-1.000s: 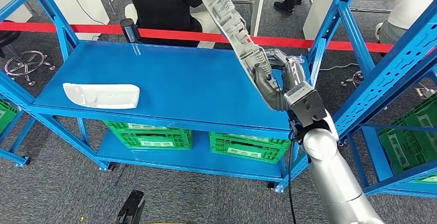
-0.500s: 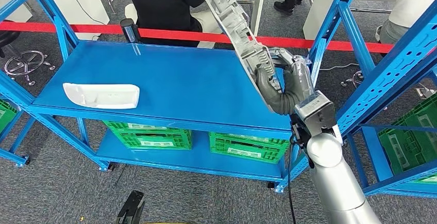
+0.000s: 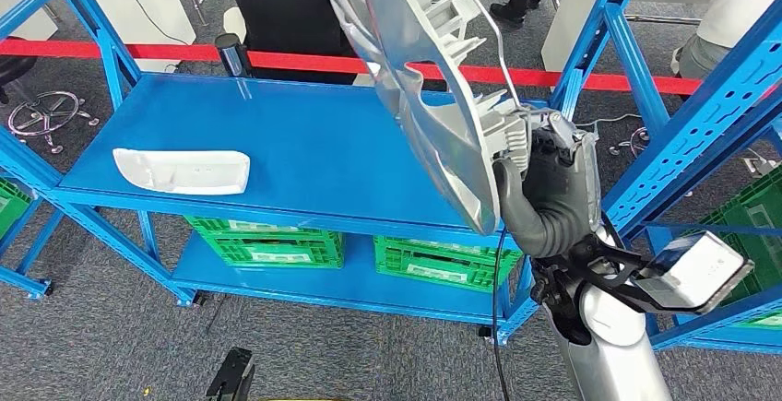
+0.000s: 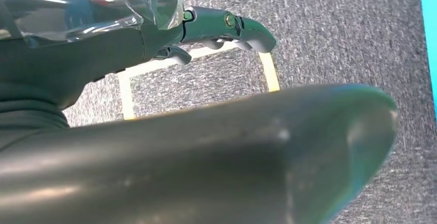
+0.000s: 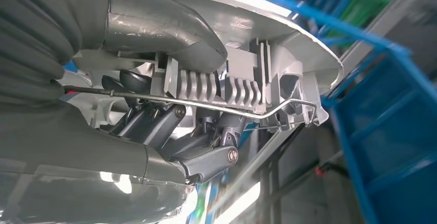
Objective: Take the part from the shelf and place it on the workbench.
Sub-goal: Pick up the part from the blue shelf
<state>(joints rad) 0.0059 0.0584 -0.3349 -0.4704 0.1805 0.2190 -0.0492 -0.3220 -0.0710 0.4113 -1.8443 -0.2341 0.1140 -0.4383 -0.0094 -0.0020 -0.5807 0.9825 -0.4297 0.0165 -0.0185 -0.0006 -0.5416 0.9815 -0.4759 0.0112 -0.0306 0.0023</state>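
A: Where is the part?

B: The large grey ribbed part [image 3: 433,78] is clamped in the right hand [image 3: 544,189], lifted over the right end of the blue workbench [image 3: 304,152] and tilted, its upper end leaning away from the robot. In the right wrist view the thumb lies over its smooth face and the darker fingers [image 5: 206,147] hook into the ribs beside a thin metal rod [image 5: 206,103].

A: How near is it to the bench edges?

B: Its lower tip hangs at the workbench's front edge, near the right corner. The blue upright [image 3: 590,41] at that end stands just beside the hand.

A: What open room is there on the bench?

B: A white part [image 3: 182,171] lies near the workbench's front-left edge, well apart from the held one; between them the top is bare blue. Green crates [image 3: 443,263] sit on the level beneath the workbench top.

A: And the left hand?

B: The left hand [image 4: 216,26] hangs over grey carpet below the workbench's level, fingers loosely apart, holding nothing.
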